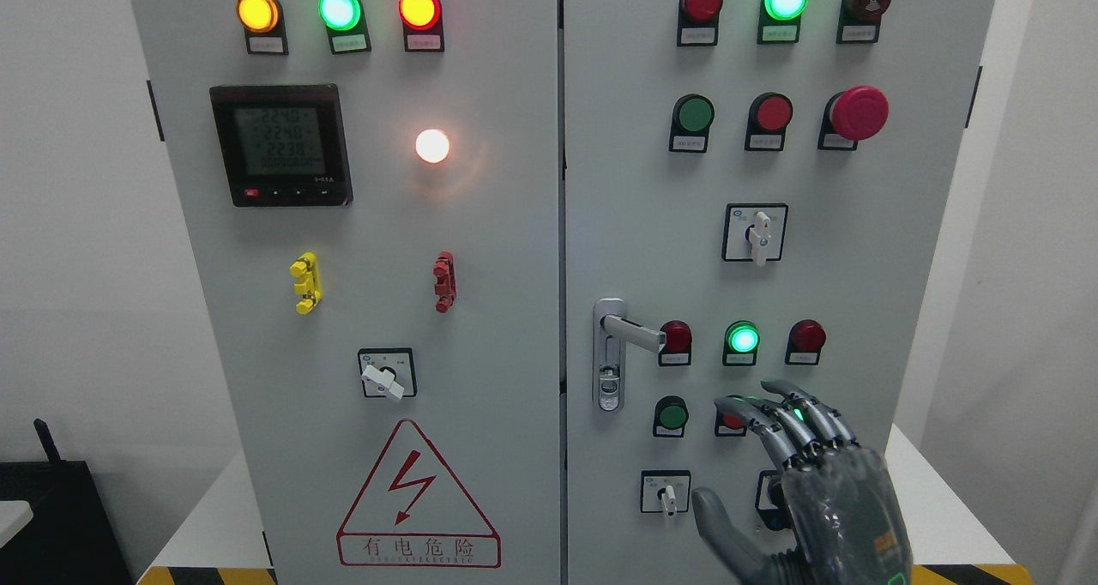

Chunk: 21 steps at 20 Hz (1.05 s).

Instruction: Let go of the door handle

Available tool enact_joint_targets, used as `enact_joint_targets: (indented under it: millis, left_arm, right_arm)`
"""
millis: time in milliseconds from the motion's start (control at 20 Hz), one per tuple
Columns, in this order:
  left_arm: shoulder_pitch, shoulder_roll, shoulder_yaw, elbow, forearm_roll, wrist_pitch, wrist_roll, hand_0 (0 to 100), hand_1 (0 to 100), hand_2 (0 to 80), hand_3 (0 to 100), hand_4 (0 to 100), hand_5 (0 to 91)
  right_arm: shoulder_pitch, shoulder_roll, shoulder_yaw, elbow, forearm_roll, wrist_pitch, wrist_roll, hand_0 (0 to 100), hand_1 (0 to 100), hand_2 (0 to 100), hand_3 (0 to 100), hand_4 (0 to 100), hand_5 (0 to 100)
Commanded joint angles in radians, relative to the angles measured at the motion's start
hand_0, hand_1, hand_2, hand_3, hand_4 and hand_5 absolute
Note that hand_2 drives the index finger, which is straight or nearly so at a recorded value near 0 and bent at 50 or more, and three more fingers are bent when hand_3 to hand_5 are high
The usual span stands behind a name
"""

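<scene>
A silver lever door handle (633, 331) sticks out to the right from its lock plate (608, 355) at the left edge of the cabinet's right door (618, 190). My right hand (793, 469) rises from the lower right, below and to the right of the handle and apart from it. Its fingers (785, 418) are spread and relaxed with nothing in them, covering part of the lower row of buttons. The left arm does not show.
The grey electrical cabinet fills the view, both doors shut. The right door carries indicator lamps, push buttons, a red mushroom stop (859, 112) and rotary switches (756, 234). The left door has a meter (281, 145), lamps and a warning triangle (418, 499). A black object (51, 516) stands at lower left.
</scene>
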<state>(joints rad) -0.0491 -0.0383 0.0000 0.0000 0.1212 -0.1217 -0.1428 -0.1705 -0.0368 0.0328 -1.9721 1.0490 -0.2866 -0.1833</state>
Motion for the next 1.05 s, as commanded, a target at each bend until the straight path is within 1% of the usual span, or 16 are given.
enact_joint_targets:
  millis: [0, 150, 451, 551, 952, 1002]
  left_arm:
    - [0.000, 0.000, 0.011, 0.017, 0.000, 0.000, 0.000, 12, 39, 0.0, 0, 0, 0.0]
    - [0.000, 0.000, 0.011, 0.017, 0.000, 0.000, 0.000, 12, 39, 0.0, 0, 0, 0.0]
    - [0.000, 0.000, 0.011, 0.017, 0.000, 0.000, 0.000, 12, 39, 0.0, 0, 0, 0.0]
    - [0.000, 0.000, 0.011, 0.017, 0.000, 0.000, 0.000, 12, 39, 0.0, 0, 0, 0.0]
    - [0.000, 0.000, 0.011, 0.017, 0.000, 0.000, 0.000, 12, 39, 0.0, 0, 0, 0.0]
    - [0.000, 0.000, 0.011, 0.017, 0.000, 0.000, 0.000, 12, 39, 0.0, 0, 0, 0.0]
  right_arm:
    - [0.034, -0.020, -0.044, -0.011, -0.029, -0.005, -0.005, 41, 10, 0, 5, 0, 0]
    - [0.034, -0.011, -0.044, -0.011, -0.029, -0.003, -0.005, 40, 11, 0, 5, 0, 0]
    - [0.034, -0.009, -0.044, -0.011, -0.029, -0.005, -0.004, 39, 13, 0, 6, 0, 0]
    - [0.032, 0.005, -0.042, -0.011, -0.029, -0.005, -0.002, 39, 13, 0, 6, 0, 0]
    - [0.029, 0.014, -0.044, -0.017, -0.027, -0.005, -0.002, 38, 14, 0, 7, 1, 0]
    - [0.031, 0.021, -0.044, -0.017, -0.027, -0.006, -0.002, 38, 15, 0, 7, 1, 0]
